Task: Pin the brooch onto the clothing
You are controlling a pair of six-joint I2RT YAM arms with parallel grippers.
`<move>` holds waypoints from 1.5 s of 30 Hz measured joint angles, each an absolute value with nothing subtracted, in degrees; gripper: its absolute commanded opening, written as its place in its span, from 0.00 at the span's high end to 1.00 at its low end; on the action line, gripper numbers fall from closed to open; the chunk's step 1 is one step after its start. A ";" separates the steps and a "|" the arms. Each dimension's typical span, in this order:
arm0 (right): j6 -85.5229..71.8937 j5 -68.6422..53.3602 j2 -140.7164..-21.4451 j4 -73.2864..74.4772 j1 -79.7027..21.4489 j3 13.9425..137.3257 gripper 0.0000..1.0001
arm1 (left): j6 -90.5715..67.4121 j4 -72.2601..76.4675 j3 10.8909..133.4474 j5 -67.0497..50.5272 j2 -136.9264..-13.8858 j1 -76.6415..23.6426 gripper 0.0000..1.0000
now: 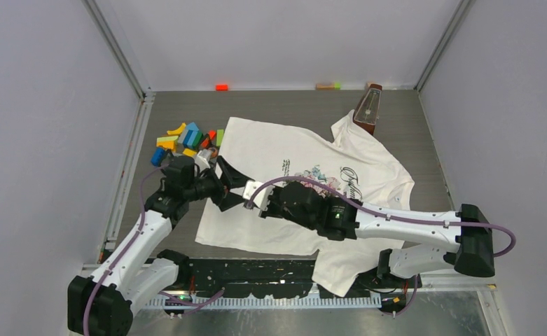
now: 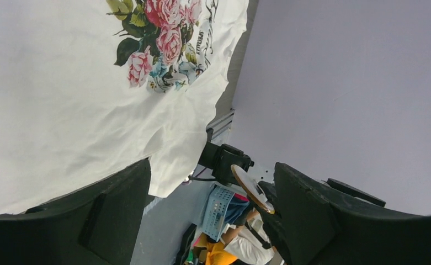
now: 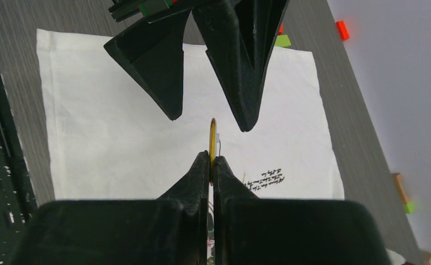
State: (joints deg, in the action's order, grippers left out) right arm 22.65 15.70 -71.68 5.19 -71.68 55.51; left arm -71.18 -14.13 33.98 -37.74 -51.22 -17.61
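The white T-shirt with a pink-rose print lies flat mid-table; it also shows in the left wrist view and the right wrist view. My right gripper is shut on the brooch, a thin gold-rimmed disc seen edge-on, and holds it above the shirt's lower left part. In the top view the right gripper meets my left gripper there. My left gripper is open, and the brooch stands between its fingers, close to the right-hand finger in its wrist view.
A pile of coloured blocks lies left of the shirt's hem end. A brown wedge-shaped object stands at the shirt's far right sleeve. Small red and tan-green blocks sit by the back wall.
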 measured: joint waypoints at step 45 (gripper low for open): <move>19.18 25.28 -71.94 -3.03 -71.94 51.70 0.42 | -70.52 -5.78 23.90 -22.15 -32.23 -17.39 1.00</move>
